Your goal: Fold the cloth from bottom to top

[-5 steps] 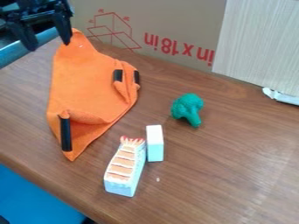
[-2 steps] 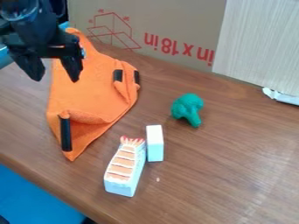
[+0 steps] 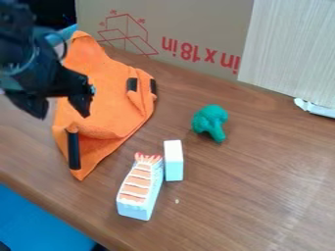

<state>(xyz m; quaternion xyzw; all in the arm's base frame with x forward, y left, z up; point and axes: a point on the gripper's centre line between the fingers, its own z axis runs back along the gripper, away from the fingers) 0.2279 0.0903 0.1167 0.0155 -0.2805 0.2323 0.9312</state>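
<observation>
the black gripper (image 3: 62,115) is seen at the left of the view, hung from the arm (image 3: 19,49) above the left part of the orange cloth (image 3: 111,93); its two fingers are spread apart and nothing is held between them. whether the cloth is touched by the fingertips cannot be told. the cloth is laid on the brown wooden table (image 3: 249,196), in the left half of the view, with its upper end narrowed near the cardboard box (image 3: 186,27) and its lower end drawn to a point. near that point, an edge is turned over and marked by a long black strip (image 3: 74,149); at the right side, beside a small raised fold, two shorter black strips are shown. to the right of the cloth, a green toy broccoli (image 3: 210,120) is placed. below it, a shrimp-topped toy block (image 3: 139,188) is set just beside a smaller white block (image 3: 173,159). behind the table, red line drawings are borne by the box, and a pale panel (image 3: 288,44) is stood at the upper right.
</observation>
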